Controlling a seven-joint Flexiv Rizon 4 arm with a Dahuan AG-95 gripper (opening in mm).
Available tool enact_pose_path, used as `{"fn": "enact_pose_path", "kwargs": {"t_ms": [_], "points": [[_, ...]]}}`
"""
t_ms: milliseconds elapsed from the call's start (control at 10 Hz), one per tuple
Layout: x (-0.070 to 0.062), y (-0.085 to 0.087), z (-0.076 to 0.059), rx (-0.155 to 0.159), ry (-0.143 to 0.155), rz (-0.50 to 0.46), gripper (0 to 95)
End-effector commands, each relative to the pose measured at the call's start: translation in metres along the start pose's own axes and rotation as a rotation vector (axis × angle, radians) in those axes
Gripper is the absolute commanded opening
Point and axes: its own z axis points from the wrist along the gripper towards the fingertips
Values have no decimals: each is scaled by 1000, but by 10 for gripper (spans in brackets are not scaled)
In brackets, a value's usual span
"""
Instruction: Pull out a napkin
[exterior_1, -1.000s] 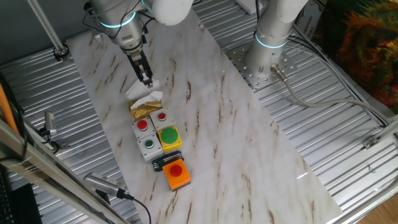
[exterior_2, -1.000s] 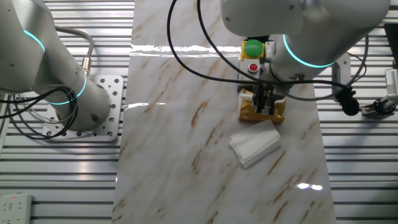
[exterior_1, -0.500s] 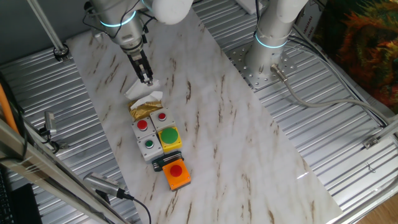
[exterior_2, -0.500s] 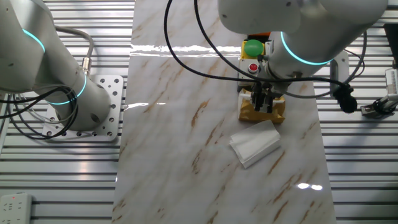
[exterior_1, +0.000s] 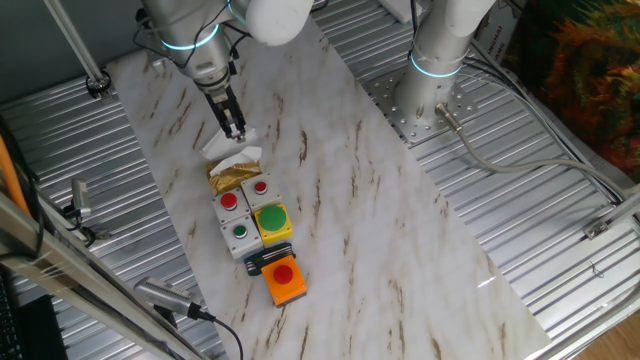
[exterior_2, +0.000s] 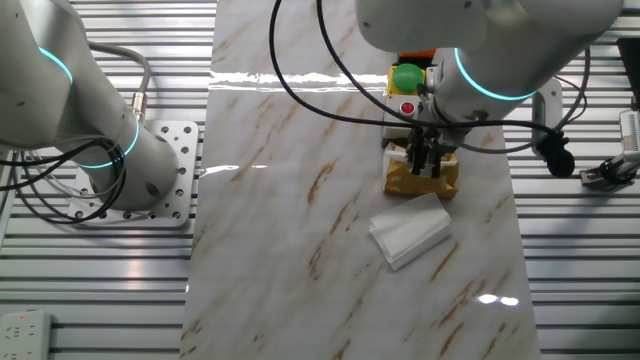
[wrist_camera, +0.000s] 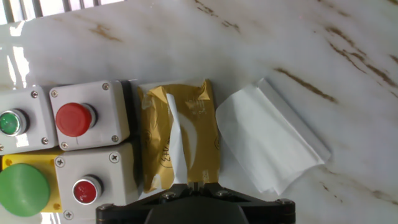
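A white napkin (wrist_camera: 270, 146) lies flat and loose on the marble, right beside the shiny gold packet (wrist_camera: 158, 143). It also shows in one fixed view (exterior_1: 222, 146) and in the other fixed view (exterior_2: 410, 230). A second white tissue strip (wrist_camera: 178, 134) pokes out of the packet's slot. My gripper (wrist_camera: 193, 184) hovers over the packet's near edge, with its jaws together and nothing between them. It stands just above the packet (exterior_2: 403, 181) in the other fixed view (exterior_2: 428, 166), apart from the loose napkin.
Grey button boxes (wrist_camera: 87, 118) with red and green buttons touch the packet's far side. A yellow box with a big green button (exterior_1: 272, 220) and an orange box (exterior_1: 284, 280) follow in the row. A second arm's base (exterior_1: 430, 95) stands beside the marble slab.
My gripper has shifted only slightly, at the same height over the packet. The loose napkin and the packet have not moved.
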Motion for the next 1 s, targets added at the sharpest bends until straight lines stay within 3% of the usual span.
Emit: {"fn": "enact_pose_path", "kwargs": {"t_ms": [100, 1000], "points": [[-1, 0, 0, 0, 1, 1, 0], [-7, 7, -2, -4, 4, 4, 0]]}}
